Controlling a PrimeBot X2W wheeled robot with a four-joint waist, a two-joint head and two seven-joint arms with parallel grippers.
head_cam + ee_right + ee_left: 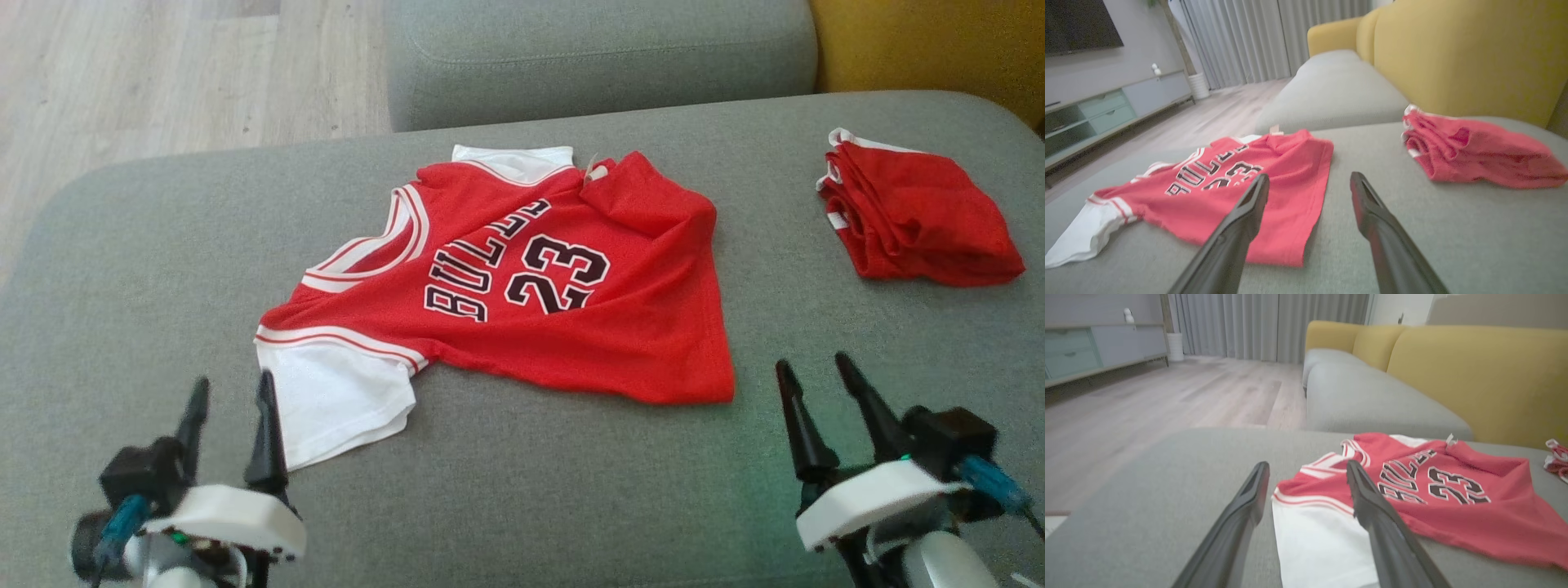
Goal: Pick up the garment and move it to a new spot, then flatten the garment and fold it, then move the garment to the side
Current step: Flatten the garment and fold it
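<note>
Lying spread on the grey sofa seat point(571, 490), the jersey point(522, 294) is showing its number side up, its white sleeve point(335, 400) reaching toward the left end effector point(233, 381). That one and the right end effector point(812, 362), near the hem point(722, 343), are both hanging released and empty. A folded red cloth point(918, 216) is sitting well apart, rightward.

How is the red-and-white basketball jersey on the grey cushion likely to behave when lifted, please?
The red-and-white basketball jersey probably hangs limp: one corner lies folded over. It looks thin, so likely light. Pushed, it may bunch on the woven grey cushion.
</note>
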